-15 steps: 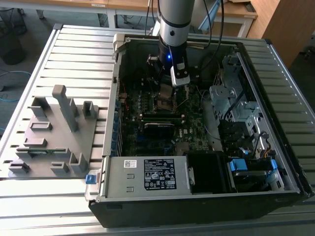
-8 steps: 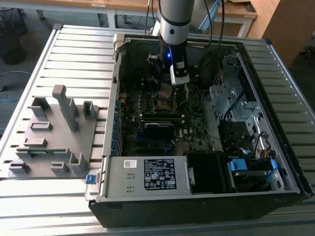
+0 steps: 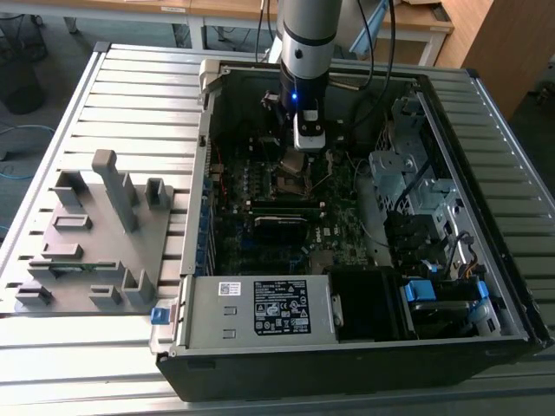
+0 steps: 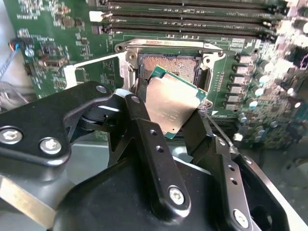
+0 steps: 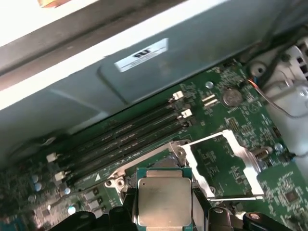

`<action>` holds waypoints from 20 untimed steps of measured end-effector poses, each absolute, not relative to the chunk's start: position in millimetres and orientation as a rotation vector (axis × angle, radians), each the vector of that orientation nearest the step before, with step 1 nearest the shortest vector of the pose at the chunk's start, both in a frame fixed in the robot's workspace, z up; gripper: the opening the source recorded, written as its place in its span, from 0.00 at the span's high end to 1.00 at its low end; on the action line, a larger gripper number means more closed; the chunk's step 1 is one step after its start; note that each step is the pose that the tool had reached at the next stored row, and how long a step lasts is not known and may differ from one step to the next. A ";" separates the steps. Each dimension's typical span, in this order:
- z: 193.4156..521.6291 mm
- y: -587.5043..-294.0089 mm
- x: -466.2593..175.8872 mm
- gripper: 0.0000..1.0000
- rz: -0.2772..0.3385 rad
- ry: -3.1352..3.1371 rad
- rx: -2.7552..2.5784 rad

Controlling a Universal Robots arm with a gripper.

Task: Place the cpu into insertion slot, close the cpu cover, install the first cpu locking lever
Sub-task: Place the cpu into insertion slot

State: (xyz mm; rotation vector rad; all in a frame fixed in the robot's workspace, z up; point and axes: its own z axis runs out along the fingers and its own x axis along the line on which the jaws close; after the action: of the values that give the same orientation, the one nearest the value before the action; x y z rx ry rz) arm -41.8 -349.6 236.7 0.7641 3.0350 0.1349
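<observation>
My gripper is clamped on the chip. One black finger presses each of two opposite edges, and the dull silver top faces my cameras in both wrist views. In the first wrist view the chip sits squarely between the fingers.

In the second wrist view the chip hangs over the socket, covering part of its dark centre, and looks tilted against the board. I cannot tell whether its low corner touches the socket or hovers just above it.

The cover is swung open and stands tilted up above the green board beside the socket. Its thin silver frame shows the board through its window. Long black memory slots run along another side of the socket.

In the exterior view my arm comes down into the open computer case. The gripper is right above the socket. From the socket, the memory slots lie at six o'clock and the drive cages at three o'clock. A grey holder stands on the slatted table at nine o'clock from the case.
</observation>
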 end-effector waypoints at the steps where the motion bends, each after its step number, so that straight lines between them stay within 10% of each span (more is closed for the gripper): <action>1: 236.7 -349.6 -41.8 0.46 0.135 3.027 0.793; 20: 235.0 -349.6 -41.8 0.46 0.129 2.833 1.294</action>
State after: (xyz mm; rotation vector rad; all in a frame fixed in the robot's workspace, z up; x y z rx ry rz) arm -41.8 -349.6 235.0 1.2938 2.8331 0.1294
